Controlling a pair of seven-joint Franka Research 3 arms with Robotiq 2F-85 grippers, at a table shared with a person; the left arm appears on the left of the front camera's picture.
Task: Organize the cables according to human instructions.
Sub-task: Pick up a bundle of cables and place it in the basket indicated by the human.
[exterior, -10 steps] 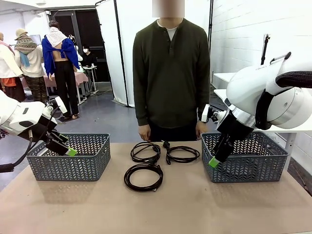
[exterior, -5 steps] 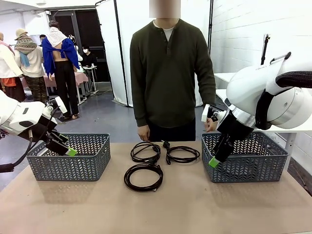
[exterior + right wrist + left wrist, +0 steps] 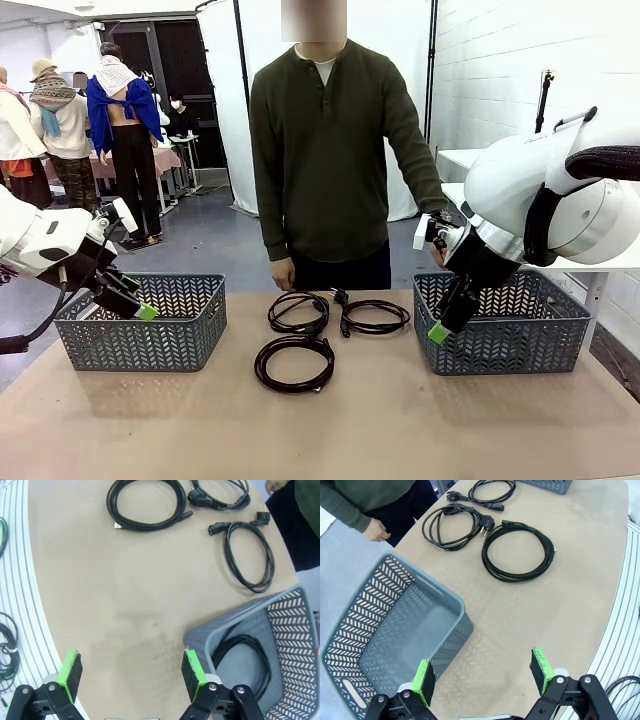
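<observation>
Three coiled black cables lie mid-table: one nearer me [image 3: 262, 366], two farther back, side by side [image 3: 298, 326] [image 3: 376, 329]. In the right wrist view, another cable [image 3: 220, 655] lies inside the right grey basket [image 3: 505, 345]. My left gripper [image 3: 138, 300] hangs open and holds nothing above the near rim of the left basket [image 3: 142, 340], whose inside [image 3: 395, 630] is bare. My right gripper [image 3: 442, 328] is open at the right basket's left wall, with bare table between its pads [image 3: 192, 672]. The person's hand [image 3: 437, 245] is raised near my right arm.
The person stands at the far table edge, the other hand [image 3: 283, 273] hanging beside the back cables. A white shelf stands behind the right basket. Bare table lies in front of both baskets and around the near cable [image 3: 485, 555].
The person has shifted toward picture left and lifted one hand from the table edge up beside my right arm. Both arms and the cables have stayed put.
</observation>
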